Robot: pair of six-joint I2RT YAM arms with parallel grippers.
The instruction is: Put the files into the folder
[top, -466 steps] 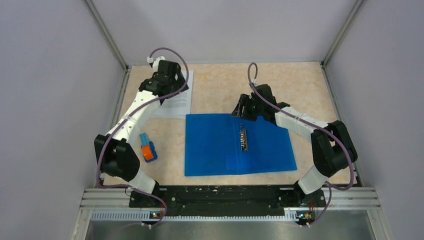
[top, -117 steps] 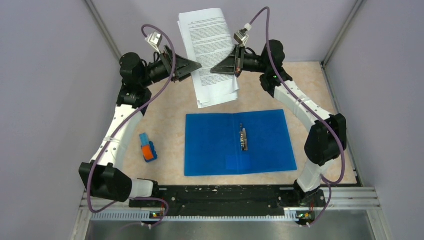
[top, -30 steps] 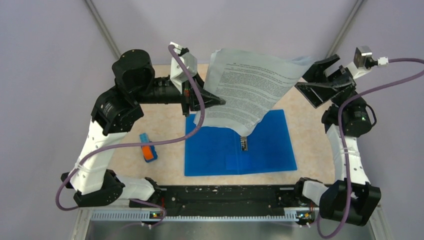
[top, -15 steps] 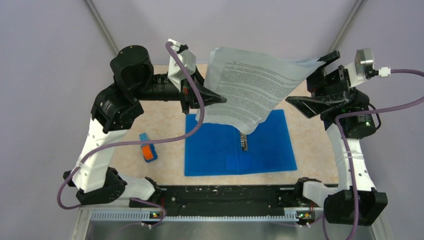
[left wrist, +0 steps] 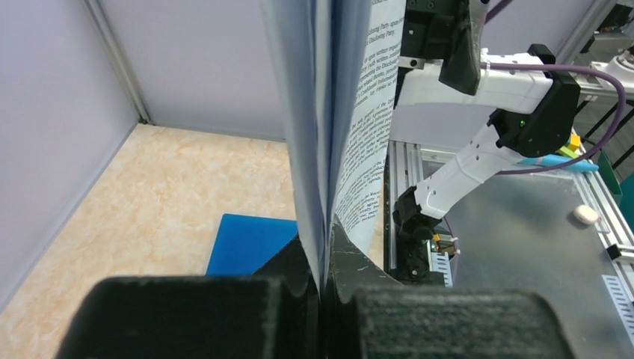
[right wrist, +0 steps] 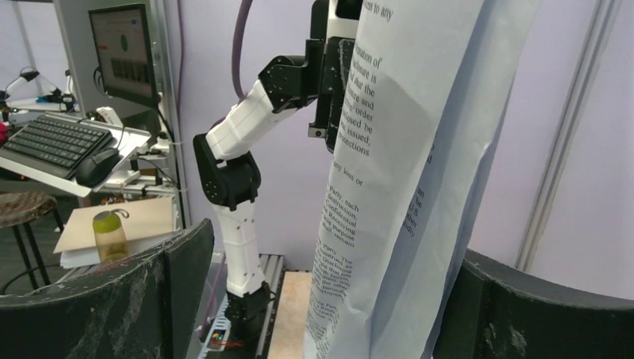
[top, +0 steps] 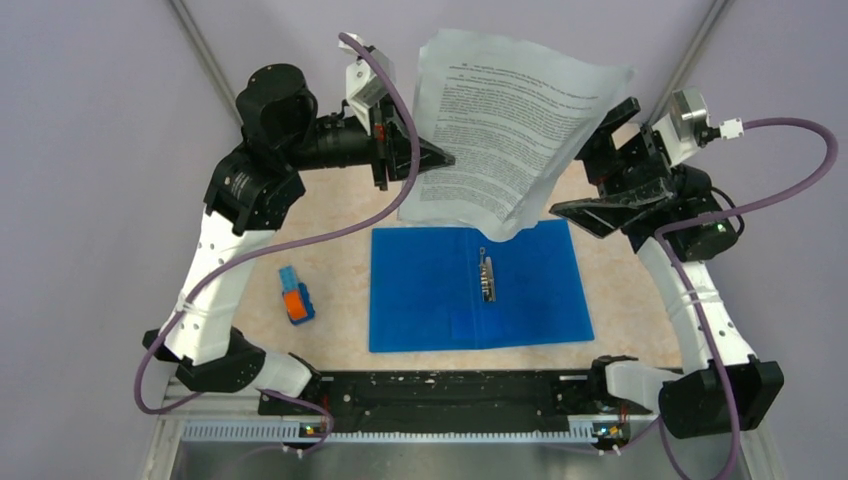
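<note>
Block (top: 295, 296) lies left of the open folder (top: 440, 300). Above it the left gripper (top: 432, 158) pinches the files (top: 510, 130) upright in the air (only its wrist view shows jaws pressed on the edge). Right gripper (top: 603, 165) is spread wide; its wrist view shows the sheets between its fingers.

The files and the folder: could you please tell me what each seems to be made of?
The files: thin matte white paper, printed black; they bow limply from the left gripper. The folder: probably plastic, smooth bright blue, lying flat; its spine clip looks like shiny metal.
</note>
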